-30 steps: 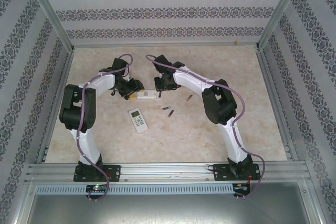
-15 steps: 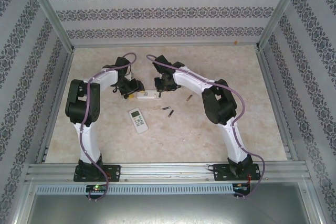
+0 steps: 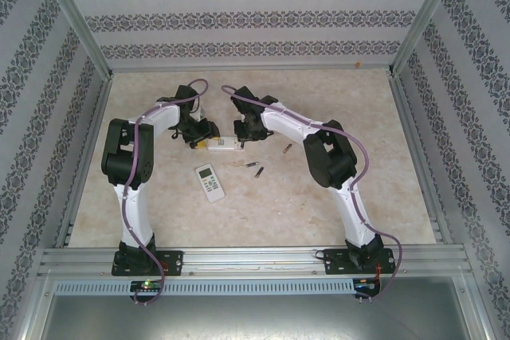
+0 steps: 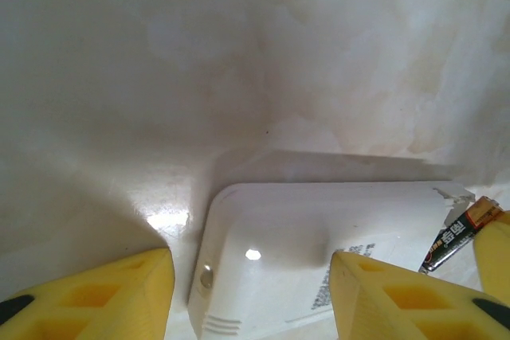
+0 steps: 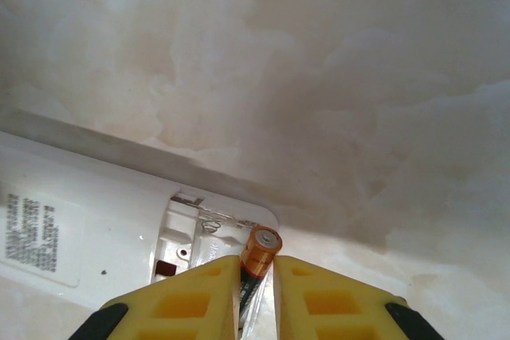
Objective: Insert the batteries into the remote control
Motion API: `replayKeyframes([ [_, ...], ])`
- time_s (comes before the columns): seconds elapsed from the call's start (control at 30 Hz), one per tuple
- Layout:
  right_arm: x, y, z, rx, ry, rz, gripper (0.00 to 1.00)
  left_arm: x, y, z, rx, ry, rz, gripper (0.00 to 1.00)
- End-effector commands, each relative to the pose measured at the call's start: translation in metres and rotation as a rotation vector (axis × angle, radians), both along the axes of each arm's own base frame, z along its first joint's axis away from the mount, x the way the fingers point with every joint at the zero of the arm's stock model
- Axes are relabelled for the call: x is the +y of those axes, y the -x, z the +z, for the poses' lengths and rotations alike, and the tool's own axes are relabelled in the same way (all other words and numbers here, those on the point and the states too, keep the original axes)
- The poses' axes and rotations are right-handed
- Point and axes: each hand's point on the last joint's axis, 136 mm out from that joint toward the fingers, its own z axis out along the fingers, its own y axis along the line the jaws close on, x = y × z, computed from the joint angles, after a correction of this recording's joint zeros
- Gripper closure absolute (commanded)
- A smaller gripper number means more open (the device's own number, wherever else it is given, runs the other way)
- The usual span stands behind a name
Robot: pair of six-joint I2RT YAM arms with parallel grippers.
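Left arm's elbow swung in toward the remote point(image 3: 223, 145), and the left gripper point(image 4: 251, 272) had its jaws spread astride it, unclamped. Right gripper point(image 5: 256, 270) clenched a battery point(image 5: 261, 246), tilted over the open compartment point(image 5: 191, 232). Pushed at that angle, it risked jamming on the rim or skating the loose remote across the counter point(image 5: 358, 77).

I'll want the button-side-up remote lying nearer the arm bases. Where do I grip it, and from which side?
Grip the button-side-up remote across its narrow width at mid-length, a jaw on each long edge. Come straight down: it lies flat on the table, so only its thin sides are free. It lies slanted, so probably turn the left gripper, the nearer one, to match.
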Motion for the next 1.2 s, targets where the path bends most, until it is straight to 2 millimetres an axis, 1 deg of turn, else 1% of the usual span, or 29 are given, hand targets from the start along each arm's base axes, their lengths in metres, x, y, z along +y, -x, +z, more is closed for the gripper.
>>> replayKeyframes([
  [0.0, 0.004, 0.008, -0.012, 0.036, 0.020, 0.005, 0.81, -0.006, 0.014, -0.009, 0.052, 0.023, -0.036, 0.46],
  [0.2, 0.001, 0.012, -0.018, 0.036, 0.063, 0.026, 0.83, -0.005, 0.016, -0.011, 0.053, 0.022, -0.027, 0.46],
  [0.3, -0.001, 0.019, -0.024, 0.051, 0.090, 0.048, 0.83, -0.005, 0.015, -0.012, 0.053, 0.024, -0.024, 0.46],
  [0.43, -0.010, 0.032, -0.035, 0.095, 0.135, 0.041, 0.84, -0.006, 0.015, -0.012, 0.056, 0.030, -0.017, 0.46],
  [0.57, -0.024, 0.052, -0.051, 0.178, 0.186, 0.012, 0.84, -0.007, 0.016, -0.013, 0.059, 0.039, -0.006, 0.46],
  [0.67, -0.026, 0.062, -0.060, 0.213, 0.182, 0.014, 0.83, -0.007, 0.018, -0.014, 0.059, 0.041, -0.001, 0.46],
  [0.93, -0.027, 0.079, -0.061, 0.264, 0.172, -0.013, 0.84, -0.011, 0.020, -0.013, 0.059, 0.079, 0.027, 0.46],
  [1.03, -0.024, 0.086, -0.063, 0.289, 0.165, -0.018, 0.87, -0.014, 0.019, -0.011, 0.051, 0.105, 0.043, 0.47],
  [1.17, -0.023, 0.095, -0.067, 0.328, 0.162, -0.034, 0.87, -0.018, 0.017, -0.007, 0.039, 0.135, 0.055, 0.47],
])
